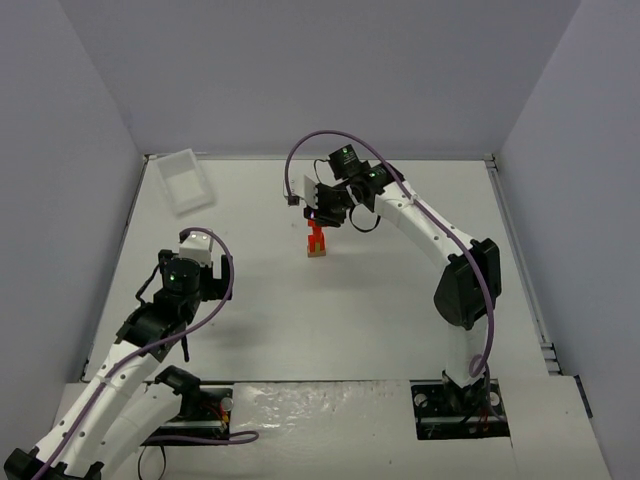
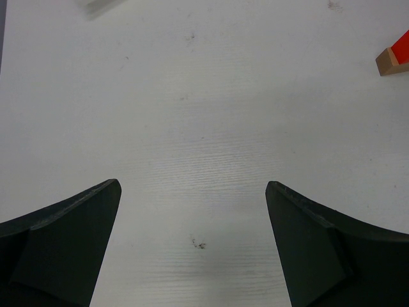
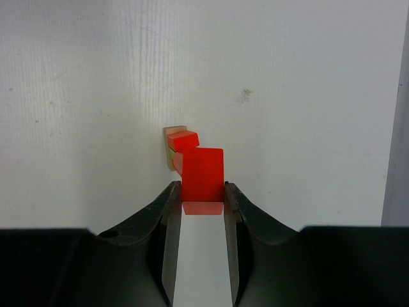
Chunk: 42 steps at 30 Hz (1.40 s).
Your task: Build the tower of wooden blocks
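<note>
The wood block tower (image 1: 317, 243) stands mid-table, with red pieces on a tan base. My right gripper (image 1: 321, 214) hovers directly above it, shut on a red block (image 3: 202, 174). In the right wrist view the tower (image 3: 181, 146) lies just beyond the held block, showing its tan base, a red piece and a sliver of green; whether the held block touches it I cannot tell. My left gripper (image 2: 192, 192) is open and empty over bare table, well to the left of the tower. Only a corner (image 2: 386, 62) of the tower, red on tan, shows at the right edge of its view.
A clear plastic tray (image 1: 185, 180) sits at the back left near the wall. Grey walls enclose the table on three sides. The right arm's elbow (image 1: 465, 285) hangs over the right half of the table.
</note>
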Motion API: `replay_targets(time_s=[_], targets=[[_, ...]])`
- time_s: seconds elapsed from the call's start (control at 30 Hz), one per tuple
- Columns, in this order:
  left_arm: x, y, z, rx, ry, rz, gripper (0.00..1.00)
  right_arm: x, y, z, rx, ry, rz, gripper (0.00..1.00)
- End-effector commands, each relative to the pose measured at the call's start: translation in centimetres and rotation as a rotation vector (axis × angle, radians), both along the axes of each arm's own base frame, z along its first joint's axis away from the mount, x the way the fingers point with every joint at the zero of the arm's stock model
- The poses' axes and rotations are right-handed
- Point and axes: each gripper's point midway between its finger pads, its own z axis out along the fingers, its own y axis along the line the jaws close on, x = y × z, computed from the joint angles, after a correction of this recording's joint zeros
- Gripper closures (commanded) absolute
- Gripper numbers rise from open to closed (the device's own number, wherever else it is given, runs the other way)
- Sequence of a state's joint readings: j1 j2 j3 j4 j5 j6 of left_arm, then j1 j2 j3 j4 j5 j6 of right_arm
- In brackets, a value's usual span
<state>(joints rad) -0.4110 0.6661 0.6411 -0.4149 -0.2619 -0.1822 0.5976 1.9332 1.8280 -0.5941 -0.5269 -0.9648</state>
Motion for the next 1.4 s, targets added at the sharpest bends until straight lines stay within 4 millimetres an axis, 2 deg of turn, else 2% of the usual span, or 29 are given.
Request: replay_targets(time_s=[0.0, 0.23, 0.4, 0.57, 0.67, 0.73, 0.8, 1.13, 1.37], targets=[[0.9, -0.2, 1.2, -0.002, -0.047, -0.009, 0.04, 0.6, 1.2, 1.4, 0.035, -0.035, 0.022, 1.0], [0.9, -0.3, 1.1, -0.002, -0.044, -0.011, 0.04, 0.8, 1.4, 1.2, 0.034, -0.031, 0.021, 1.0], [0.9, -0.3, 1.1, -0.002, -0.045, -0.011, 0.04, 0.9, 1.5, 1.9, 0.047, -0.036, 0.011, 1.0], [0.9, -0.3, 1.0, -0.001, -0.043, -0.011, 0.04, 0.8, 1.4, 4.5, 0.087, -0.046, -0.015, 1.0], [0.9, -0.3, 1.1, -0.002, -0.044, -0.012, 0.04, 1.0, 1.7, 7.2, 0.135, -0.041, -0.025, 1.0], [0.9, -0.3, 1.1, -0.003, -0.043, -0.012, 0.04, 1.1, 1.8, 7.9, 0.139, -0.024, -0.03, 1.0], [0.9, -0.3, 1.1, -0.002, -0.042, -0.012, 0.04, 1.0, 1.8, 7.0, 0.111, 0.019, -0.037, 1.0], [0.9, -0.4, 1.1, -0.005, -0.042, -0.014, 0.04, 0.2, 1.0, 5.7, 0.071, 0.116, -0.074, 1.0], [0.9, -0.4, 1.0, -0.005, -0.039, -0.017, 0.04, 0.2, 0.4, 5.0, 0.038, 0.123, -0.087, 1.0]])
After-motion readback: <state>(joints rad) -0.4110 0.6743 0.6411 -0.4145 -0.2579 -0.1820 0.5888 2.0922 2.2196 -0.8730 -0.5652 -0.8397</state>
